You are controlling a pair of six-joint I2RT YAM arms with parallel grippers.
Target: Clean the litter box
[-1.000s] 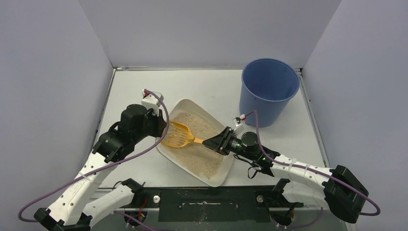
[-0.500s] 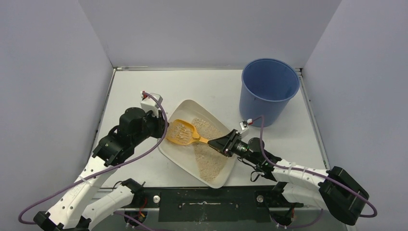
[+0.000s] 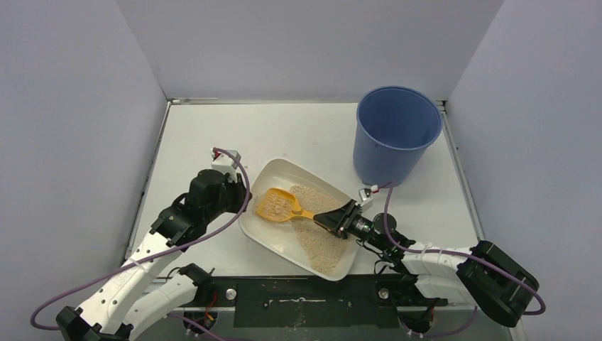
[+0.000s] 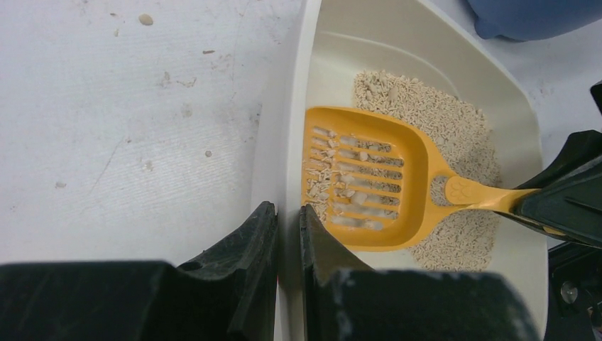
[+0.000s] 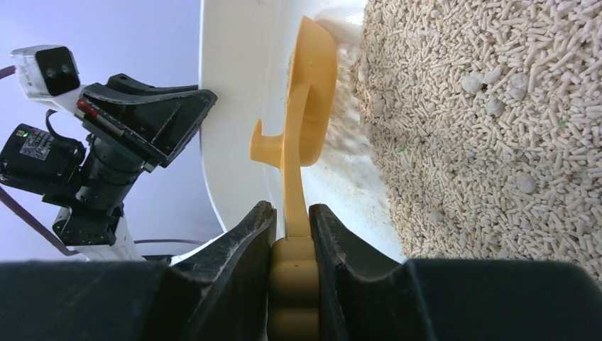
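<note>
1. Your left gripper [image 4: 287,213] is pinched narrow on the rim of the litter box [image 3: 268,176], with one finger outside the wall and one inside.
2. The litter box is between your two arms, its left end held up off the tabletop by your left gripper, with the blue bucket [image 3: 396,131] near its far right corner.
3. Your right gripper [image 5: 291,213] is clamped tight on the handle of the orange scoop [image 4: 362,185].
4. The scoop's head hangs over the bare left part of the box. The litter [image 3: 319,234] is heaped toward your right arm.
5. A few pale lumps lie across the scoop's slots, so this looks like the sifting step, with a load taken.
6. Next, you'll want to hold the scoop level, lift it clear of the wall, swing it across to the bucket, and tip it only once over the open mouth.
7. Lower the rim to the tabletop with your left arm, then let go.
</note>
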